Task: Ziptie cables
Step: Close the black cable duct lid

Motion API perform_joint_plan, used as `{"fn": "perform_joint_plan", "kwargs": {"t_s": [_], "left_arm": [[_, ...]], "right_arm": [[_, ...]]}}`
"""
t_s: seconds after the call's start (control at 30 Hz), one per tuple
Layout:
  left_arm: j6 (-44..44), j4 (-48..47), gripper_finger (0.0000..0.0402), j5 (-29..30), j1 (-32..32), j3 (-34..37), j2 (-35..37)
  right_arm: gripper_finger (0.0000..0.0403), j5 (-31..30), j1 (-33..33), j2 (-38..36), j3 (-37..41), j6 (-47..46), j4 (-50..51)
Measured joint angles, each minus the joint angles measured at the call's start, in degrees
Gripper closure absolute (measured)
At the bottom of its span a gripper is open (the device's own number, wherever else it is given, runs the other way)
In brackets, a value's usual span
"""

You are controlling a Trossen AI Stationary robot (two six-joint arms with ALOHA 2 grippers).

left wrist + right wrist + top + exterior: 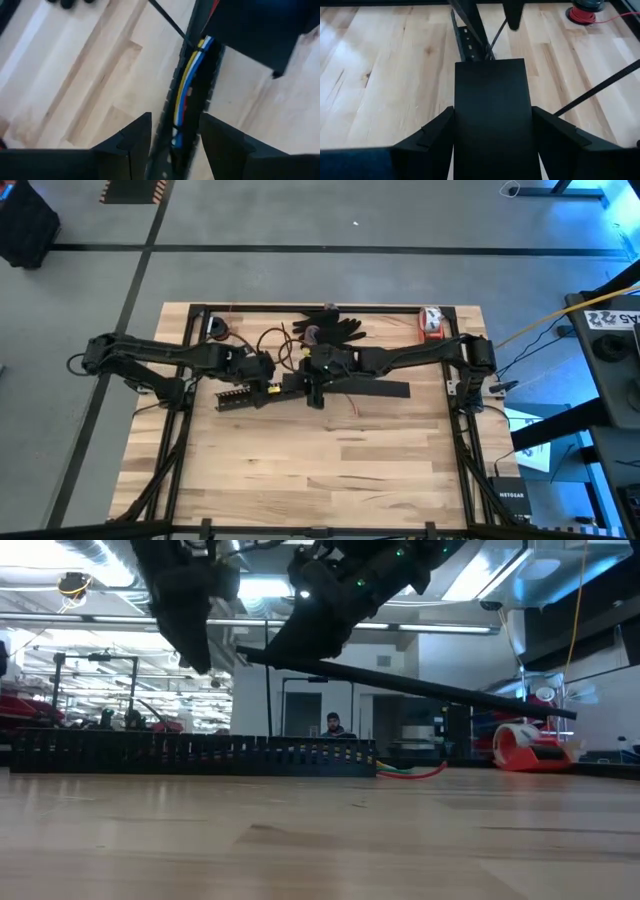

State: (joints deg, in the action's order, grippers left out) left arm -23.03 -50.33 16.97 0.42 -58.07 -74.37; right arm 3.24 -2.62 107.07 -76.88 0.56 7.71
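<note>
A long black comb-slotted bar point(243, 395) lies flat on the table. The cables point(189, 82), yellow, blue, white and red, run along its channel. The thin dark ziptie point(167, 20) slants down to the bundle. My left gripper point(175, 127) hangs open above the bar, one finger on either side of it, clear of it in the low view point(200, 650). My right gripper point(493, 112), just right of the left one point(316, 380), is shut on a flat plain black strip point(420, 685). My right gripper pinches the flat strip by its two long edges point(462, 115), near the strip's left end. The fingers point(432, 135) come from the table's right, slanting down, and lie along the strip. The strip is lifted clear of the table, tilted, its free right end point(565, 712) lower.
A black glove point(335, 326) and a coil of wire point(275, 340) lie at the table's far side, a red and white tape dispenser point(432, 321) at the far right. Loose red and green wires point(410, 772) lie by the bar's end. A person point(333, 725) stands far behind.
</note>
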Motion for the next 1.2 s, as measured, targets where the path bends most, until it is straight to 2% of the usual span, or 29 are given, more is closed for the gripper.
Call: {"fn": "perform_joint_plan", "kwargs": {"t_s": [0.17, 0.4, 0.53, 0.63, 0.87, 1.13, 1.2], "left_arm": [[9.2, 5.5, 0.0241, -4.4, 5.6, 5.4, 0.0], [19.4, 13.5, 0.0241, -5.3, 12.6, 11.4, 0.1], [23.5, 18.1, 0.0241, -12.1, 16.0, 14.1, 0.1], [24.0, 21.3, 0.0245, -15.6, 17.6, 16.0, 0.1], [24.1, 23.8, 0.0258, -16.9, 18.5, 16.5, 0.1], [23.3, 26.2, 0.0261, -17.1, 17.8, 16.5, 0.1], [24.5, 26.3, 0.0261, -18.6, 17.0, 16.5, 0.1]], "right_arm": [[0.0174, 0.9, -0.9, 0.0, 0.0, -1.2, 0.5], [0.0174, 0.4, -0.8, -0.1, -0.1, -4.4, 1.5], [0.0174, -0.8, -0.8, -0.1, -0.1, -6.7, 1.5], [0.0174, -1.7, -0.8, -0.1, -0.1, -6.8, 1.5], [0.0174, -1.7, -1.1, -0.1, -0.1, -6.0, 3.1], [0.0174, 2.4, -3.6, -0.1, -0.1, -2.9, 5.7], [0.0174, 2.5, -3.7, -0.1, -0.1, -1.4, 6.3]]}}
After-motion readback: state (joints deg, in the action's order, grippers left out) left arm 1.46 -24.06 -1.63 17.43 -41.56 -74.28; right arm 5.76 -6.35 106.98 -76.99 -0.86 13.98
